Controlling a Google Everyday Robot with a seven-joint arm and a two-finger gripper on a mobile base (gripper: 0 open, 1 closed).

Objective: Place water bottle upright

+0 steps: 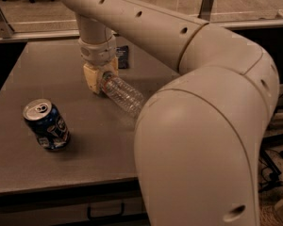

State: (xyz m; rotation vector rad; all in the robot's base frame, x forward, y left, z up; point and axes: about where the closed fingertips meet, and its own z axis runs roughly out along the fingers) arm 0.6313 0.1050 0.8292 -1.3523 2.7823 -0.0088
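Bottle (126,97) lying on its side on the table (85,159), top end sitting in the gripper (103,77).

The small, clear, ribbed plastic bottle is not standing: it is lying slantwise toward the back middle of the table, its body running from the upper left down toward the lower right. Its base end is pointing toward the near right, just beside the arm's big elbow. Its top end is sitting between the gripper's two cream fingers (91,79), which are closing on it from both sides and hiding the cap.
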